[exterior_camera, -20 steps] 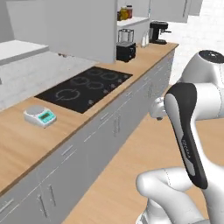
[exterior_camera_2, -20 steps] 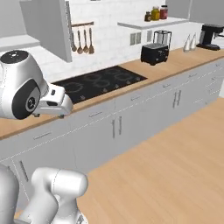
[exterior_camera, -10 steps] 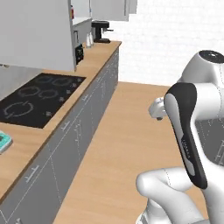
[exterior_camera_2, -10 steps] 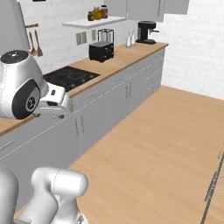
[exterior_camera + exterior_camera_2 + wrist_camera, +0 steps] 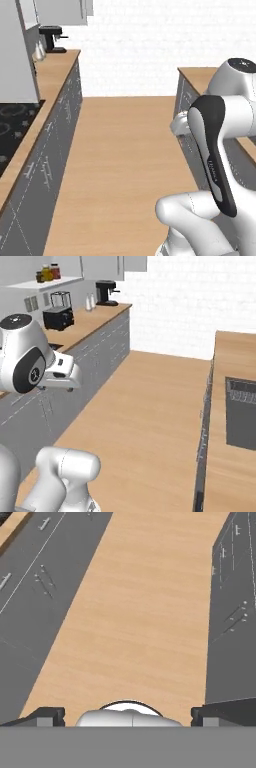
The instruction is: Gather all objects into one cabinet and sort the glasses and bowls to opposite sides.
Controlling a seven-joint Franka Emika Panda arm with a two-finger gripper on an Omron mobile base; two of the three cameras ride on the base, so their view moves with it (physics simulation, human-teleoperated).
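1. Left side, as I read it: long wooden counter (image 5: 55, 75) over grey drawer fronts (image 5: 47, 150); black cooktop (image 5: 10, 130) at its near end; black coffee machine (image 5: 52, 39) at the far end, under the grey wall cabinets (image 5: 60, 11).
2. From the right base view I also log on that counter a black toaster (image 5: 58, 318), two white bottles (image 5: 90, 302) beside the coffee machine, and jars (image 5: 47, 273) on a shelf above.
3. Centre: bare wooden floor (image 5: 145, 406) running to a white brick wall (image 5: 185, 301).
4. Gripper (image 5: 128, 714): I see both dark fingertips (image 5: 47, 716) spread wide apart, nothing between them, pointed down at the floor between the two cabinet runs.
5. Right side: second wooden counter (image 5: 232, 406) with a dark sink (image 5: 242, 411) set in it.
6. Bowls, cup: I cannot place them from these views.
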